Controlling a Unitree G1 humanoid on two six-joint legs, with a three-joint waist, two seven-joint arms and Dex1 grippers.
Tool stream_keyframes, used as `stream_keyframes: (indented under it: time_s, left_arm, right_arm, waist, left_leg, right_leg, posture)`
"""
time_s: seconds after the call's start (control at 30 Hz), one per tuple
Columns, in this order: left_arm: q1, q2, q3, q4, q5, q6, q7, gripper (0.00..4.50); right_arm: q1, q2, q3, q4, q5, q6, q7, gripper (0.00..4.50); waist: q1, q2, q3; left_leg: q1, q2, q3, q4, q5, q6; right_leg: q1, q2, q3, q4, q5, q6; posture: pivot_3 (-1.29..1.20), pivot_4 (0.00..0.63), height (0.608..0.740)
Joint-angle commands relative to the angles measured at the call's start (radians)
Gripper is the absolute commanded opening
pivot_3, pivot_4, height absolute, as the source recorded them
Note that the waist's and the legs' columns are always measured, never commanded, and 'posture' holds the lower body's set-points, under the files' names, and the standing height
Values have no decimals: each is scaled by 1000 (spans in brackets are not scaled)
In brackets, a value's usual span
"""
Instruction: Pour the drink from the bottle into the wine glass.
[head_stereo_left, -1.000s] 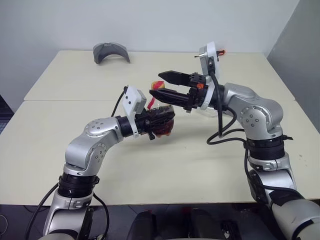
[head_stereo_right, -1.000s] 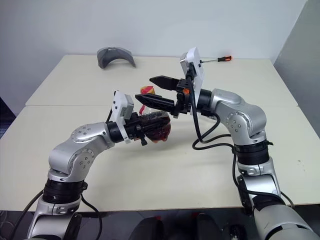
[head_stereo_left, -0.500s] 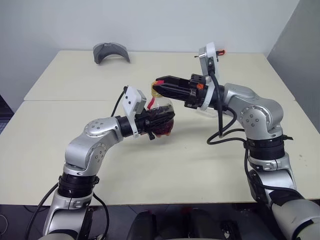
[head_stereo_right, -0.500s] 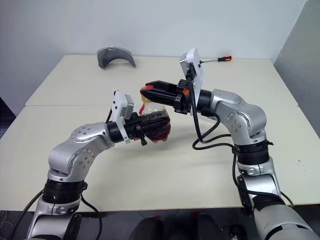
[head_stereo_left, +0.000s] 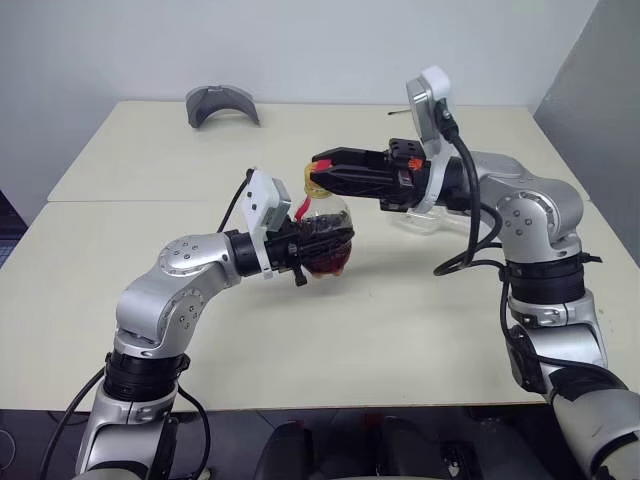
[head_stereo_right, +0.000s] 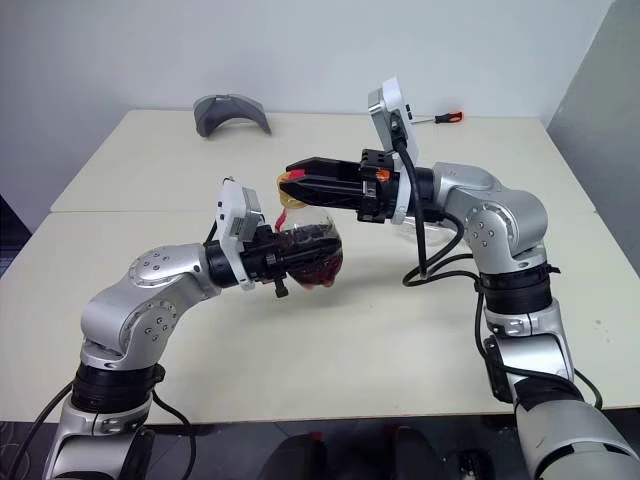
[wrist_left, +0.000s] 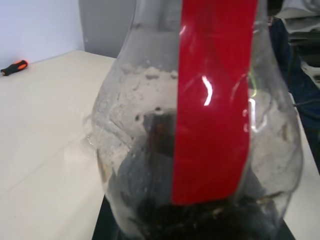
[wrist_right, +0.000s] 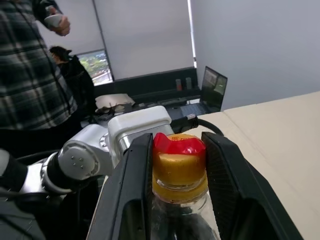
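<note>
Above the table (head_stereo_left: 420, 330), the left gripper (head_stereo_left: 322, 243) is clamped on the rounded body of the bottle (head_stereo_left: 325, 240), holding it upright and clear of the surface. The drink (head_stereo_right: 312, 268), a small dark reddish-brown quantity, sits in the lower part of the bottle. A red strip (wrist_left: 215, 95) runs down the clear wall. The right gripper (wrist_right: 179, 165) points level toward the left arm, its two black fingers (wrist_right: 134, 185) closed against both sides of the yellow cap (wrist_right: 179, 162). The wine glass (head_stereo_left: 425, 215) lies partly hidden behind the right forearm. A screwdriver (head_stereo_right: 440, 118) and a grey curved object (head_stereo_left: 221, 104) rest near the far table edge, well apart. A person in a plaid shirt (wrist_right: 30, 75) stands beyond.
</note>
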Motion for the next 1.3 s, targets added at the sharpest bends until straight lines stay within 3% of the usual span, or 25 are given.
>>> stream_keyframes:
  time_s: [0.03, 0.5, 0.73, 0.97, 1.13, 1.3]
  left_arm:
    - [16, 12, 6, -27, -14, 6, -3, 1042]
    - [47, 20, -7, -43, -22, -2, -14, 1042]
    - [46, 21, -12, -37, -23, -7, -17, 1042]
    - [60, 32, 10, -45, -22, -4, -2, 1042]
    - [90, 27, 22, -65, -29, -4, 27, 1042]
    - [100, -9, 14, -73, -32, -3, 63, 1042]
  right_arm:
    - [-52, -8, -21, -16, 30, -34, 66, 1164]
    - [-95, -63, -1, 61, -82, -182, 154, 1164]
    - [-97, -77, -24, 69, -54, -135, 137, 1164]
    - [14, -133, -91, -43, -20, -45, 42, 1164]
    - [233, -192, -174, -241, -58, -19, -161, 1164]
    - [468, -104, -224, -477, -148, -4, -509, 1164]
  waist:
    - [0, 0, 0]
    - [0, 1, 1]
    - [1, 1, 1]
    - [6, 1, 1]
    - [8, 1, 1]
    - [4, 1, 1]
  left_leg:
    - [0, 0, 0, 0, 0, 0]
    - [0, 0, 0, 0, 0, 0]
    - [0, 0, 0, 0, 0, 0]
    - [0, 0, 0, 0, 0, 0]
    - [-1, 0, 0, 0, 0, 0]
    - [0, 0, 0, 0, 0, 0]
  right_leg:
    - [0, 0, 0, 0, 0, 0]
    - [0, 0, 0, 0, 0, 0]
    - [0, 0, 0, 0, 0, 0]
    - [0, 0, 0, 0, 0, 0]
    - [1, -1, 0, -1, 0, 0]
    - [1, 0, 0, 0, 0, 0]
  posture:
    - [0, 150, 740]
    - [0, 150, 740]
    - [0, 150, 740]
    - [0, 150, 740]
    - [0, 150, 740]
    - [0, 150, 740]
